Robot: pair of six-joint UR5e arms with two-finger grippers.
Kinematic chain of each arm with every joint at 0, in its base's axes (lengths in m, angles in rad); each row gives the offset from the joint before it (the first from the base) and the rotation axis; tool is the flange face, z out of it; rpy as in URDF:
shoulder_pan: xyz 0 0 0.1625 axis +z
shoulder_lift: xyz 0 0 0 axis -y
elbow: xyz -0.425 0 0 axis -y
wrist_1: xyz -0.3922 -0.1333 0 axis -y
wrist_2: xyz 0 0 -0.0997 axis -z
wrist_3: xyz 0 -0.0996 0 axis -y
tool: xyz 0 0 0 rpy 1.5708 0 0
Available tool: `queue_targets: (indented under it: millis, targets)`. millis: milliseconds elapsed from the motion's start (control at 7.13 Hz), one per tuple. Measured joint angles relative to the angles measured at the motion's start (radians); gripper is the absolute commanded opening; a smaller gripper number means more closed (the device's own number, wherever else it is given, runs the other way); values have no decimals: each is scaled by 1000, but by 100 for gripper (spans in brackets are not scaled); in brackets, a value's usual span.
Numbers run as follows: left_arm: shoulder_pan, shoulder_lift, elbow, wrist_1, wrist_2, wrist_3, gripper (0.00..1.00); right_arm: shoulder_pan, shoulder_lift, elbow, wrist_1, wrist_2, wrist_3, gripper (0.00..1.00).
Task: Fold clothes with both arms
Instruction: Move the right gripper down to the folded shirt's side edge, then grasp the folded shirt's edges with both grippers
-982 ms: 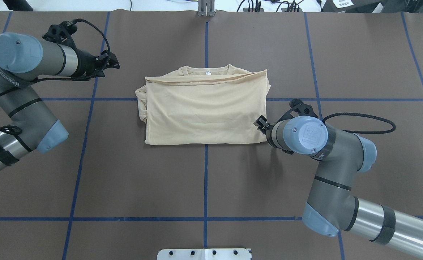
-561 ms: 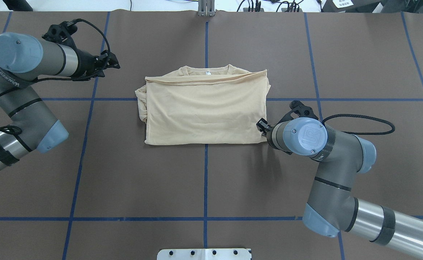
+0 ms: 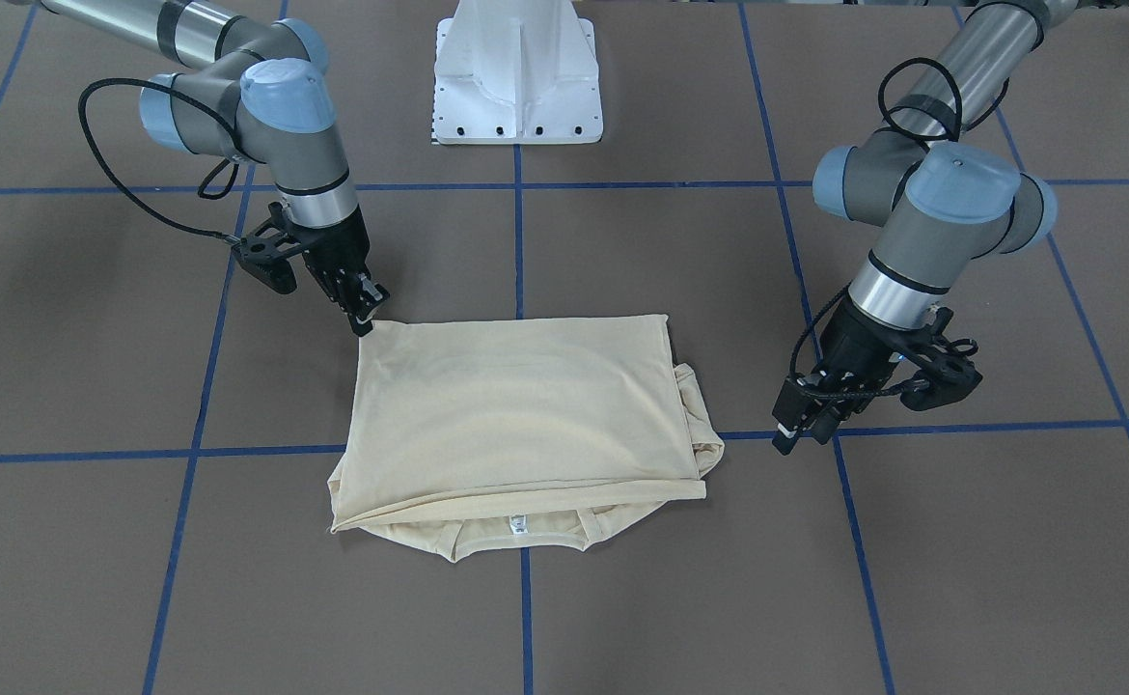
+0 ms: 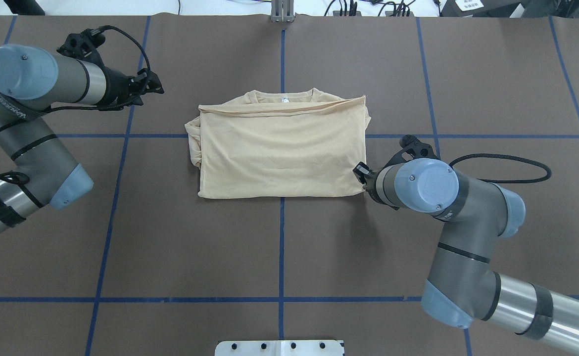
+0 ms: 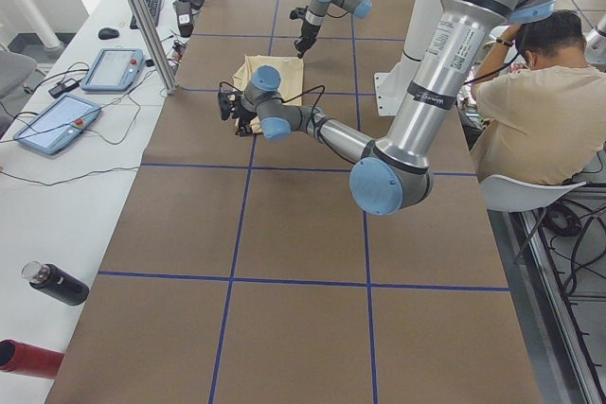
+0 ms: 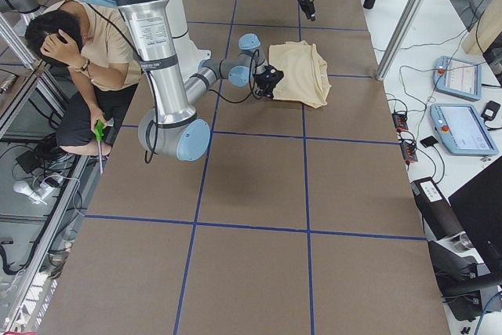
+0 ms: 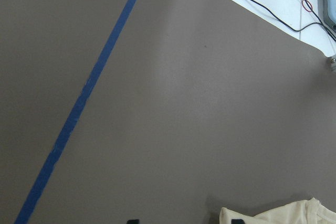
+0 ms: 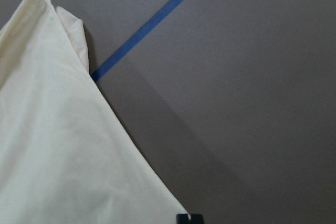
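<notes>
Reads as setup for a sideways fold, past halfway by the look of it. Shows left gripper off at overhead's left, fingertips spread wide in wrist view, holding nothing, well apart from T-shirt. Finds T-shirt flat on table, centre, doubled hem-to-collar, sleeves tucked in. Puts right gripper at T-shirt corner nearest robot on its right, fingers apparently closed together, seemingly pinching that corner; cannot confirm pinch itself. Calls next for letting that corner go, likely with left gripper then coming in to lift T-shirt by a corner alone. Writing: pale lettering on left arm, unreadable; white neck label, print illegible; no chest print showing.
</notes>
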Motion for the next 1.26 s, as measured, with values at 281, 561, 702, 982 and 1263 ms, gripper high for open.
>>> queue_targets:
  millis: [281,561,702,982,1263]
  targets:
    - [2,-2,-66,0,-9,-13,77,-68,-165,180,-4,2,29,0]
    - [31,-5,-189,3,-39,-103,100,-239,-280,303,-5,3,107,0]
    - [90,-5,-263,12,-51,-144,100,-336,-327,347,-4,3,122,0]
    - [243,10,-394,94,-40,-199,99,-479,-391,393,-4,-1,129,48]
    - [362,21,-418,236,-14,-209,94,-540,-445,444,-4,-7,131,100]
